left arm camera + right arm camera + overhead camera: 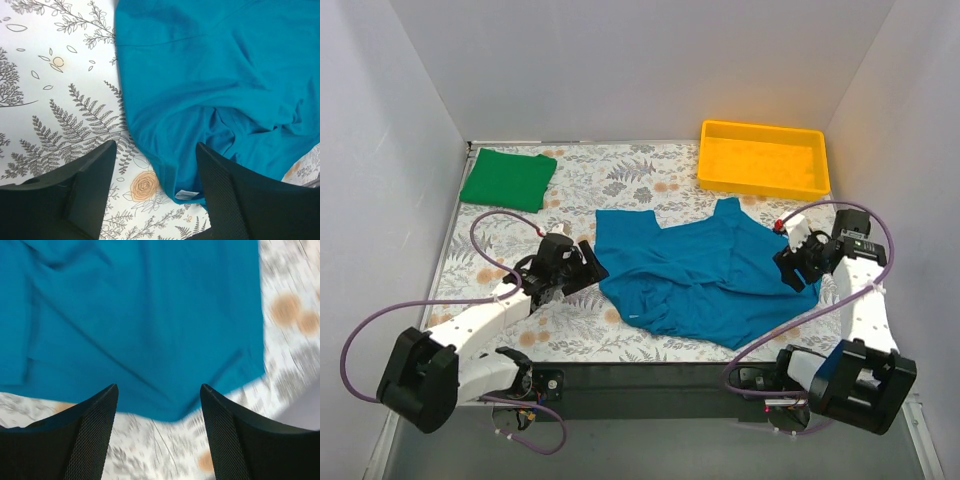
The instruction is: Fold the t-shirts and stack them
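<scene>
The teal-blue t-shirt [700, 275] lies rumpled and partly folded over itself in the middle of the table. It fills much of the left wrist view [210, 85] and the right wrist view [140, 315]. The bright green t-shirt [508, 179] lies folded flat at the far left. My left gripper [592, 265] is open and empty, just above the teal shirt's left edge [156, 170], near its white label [186, 194]. My right gripper [790, 268] is open and empty at the shirt's right edge [159, 405].
A yellow plastic tray [763, 158] stands at the far right corner. The table has a floral patterned cover [610, 180]. White walls close in the left, back and right sides. Purple cables loop beside both arms.
</scene>
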`<act>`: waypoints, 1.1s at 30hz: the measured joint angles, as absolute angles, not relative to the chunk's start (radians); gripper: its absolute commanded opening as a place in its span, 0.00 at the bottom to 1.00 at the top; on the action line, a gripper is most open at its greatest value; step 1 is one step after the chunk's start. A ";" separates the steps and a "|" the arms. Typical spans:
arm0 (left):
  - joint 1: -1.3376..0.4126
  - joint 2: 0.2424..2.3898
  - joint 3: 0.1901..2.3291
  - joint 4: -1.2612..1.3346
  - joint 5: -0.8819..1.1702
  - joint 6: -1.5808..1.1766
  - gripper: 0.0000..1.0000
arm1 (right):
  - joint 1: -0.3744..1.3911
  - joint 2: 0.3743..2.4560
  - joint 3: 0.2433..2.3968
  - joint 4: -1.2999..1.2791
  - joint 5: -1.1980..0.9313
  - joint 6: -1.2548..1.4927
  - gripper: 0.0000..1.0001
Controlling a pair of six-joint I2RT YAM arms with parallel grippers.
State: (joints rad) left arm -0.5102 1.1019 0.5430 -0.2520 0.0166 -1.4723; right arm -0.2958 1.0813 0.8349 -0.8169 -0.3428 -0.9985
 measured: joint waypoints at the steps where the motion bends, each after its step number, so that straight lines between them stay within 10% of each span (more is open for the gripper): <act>1: -0.501 1.126 0.543 -0.243 0.043 -1.472 0.61 | -0.274 1.109 0.849 -0.825 -0.413 -1.002 0.76; 10: -0.493 1.106 0.543 -0.231 0.139 -1.468 0.62 | 0.297 1.291 0.855 -0.825 -0.687 -0.941 0.72; 21: -0.492 0.865 0.488 -0.285 0.104 -1.503 0.65 | 0.793 1.505 0.920 -0.657 -0.508 -0.780 0.60; 28: -0.487 0.756 0.473 -0.341 0.069 -1.532 0.64 | 0.925 1.624 0.977 -0.634 -0.419 -0.738 0.02; 33: -0.487 0.734 0.473 -0.383 0.031 -1.534 0.64 | 1.139 1.645 1.116 -0.755 -0.482 -0.820 0.01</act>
